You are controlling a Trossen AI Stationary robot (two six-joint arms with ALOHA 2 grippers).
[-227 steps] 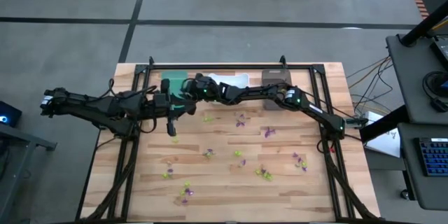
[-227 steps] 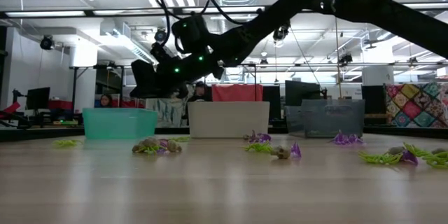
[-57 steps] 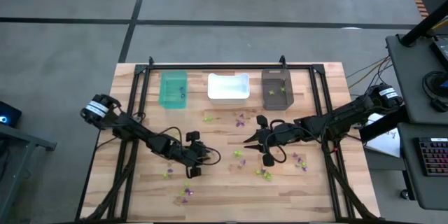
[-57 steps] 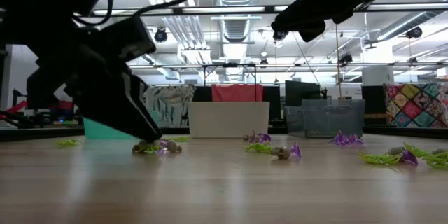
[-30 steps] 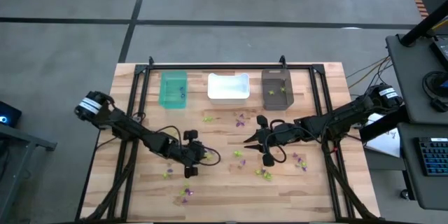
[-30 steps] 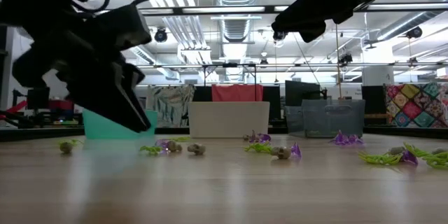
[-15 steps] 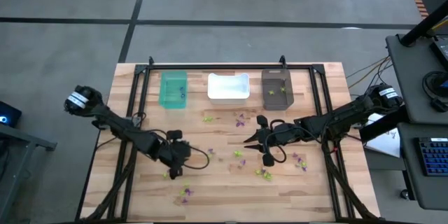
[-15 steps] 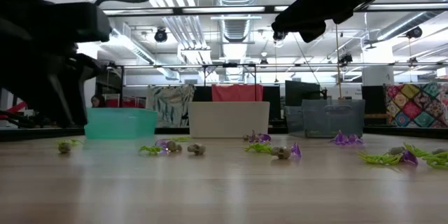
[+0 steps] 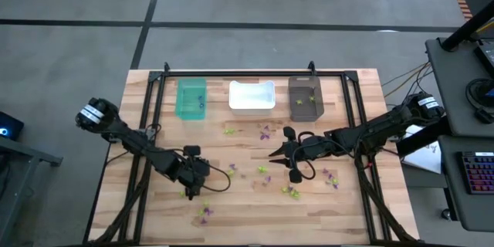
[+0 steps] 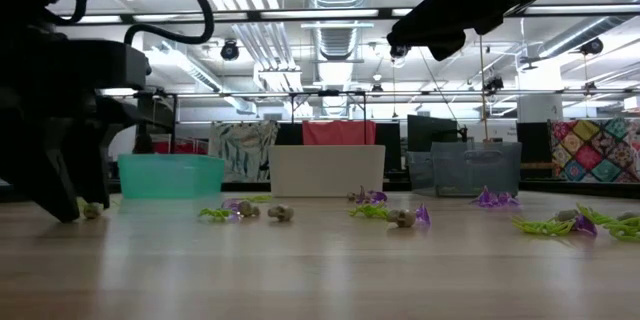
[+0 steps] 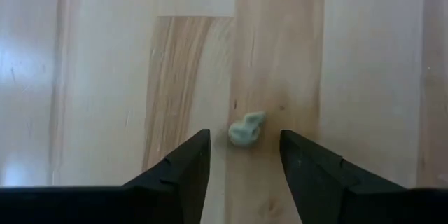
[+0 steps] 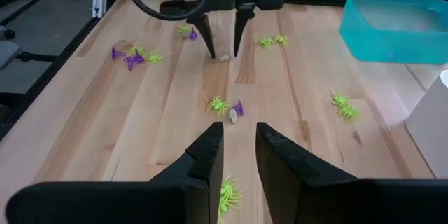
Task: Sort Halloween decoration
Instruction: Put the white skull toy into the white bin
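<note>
At the table's front-left, the left claw (image 9: 187, 192) has come down open astride a pale trinket (image 11: 246, 128).

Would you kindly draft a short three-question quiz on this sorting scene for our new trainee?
1. True or false: the left pincer is open, with a pale greyish trinket between its fingers.
2. Which bin sits between the other two? A) teal bin B) white bin C) dark brown bin
3. Fill in: the right pincer holds ____.

Key: 1 true; 2 B; 3 nothing.
</note>
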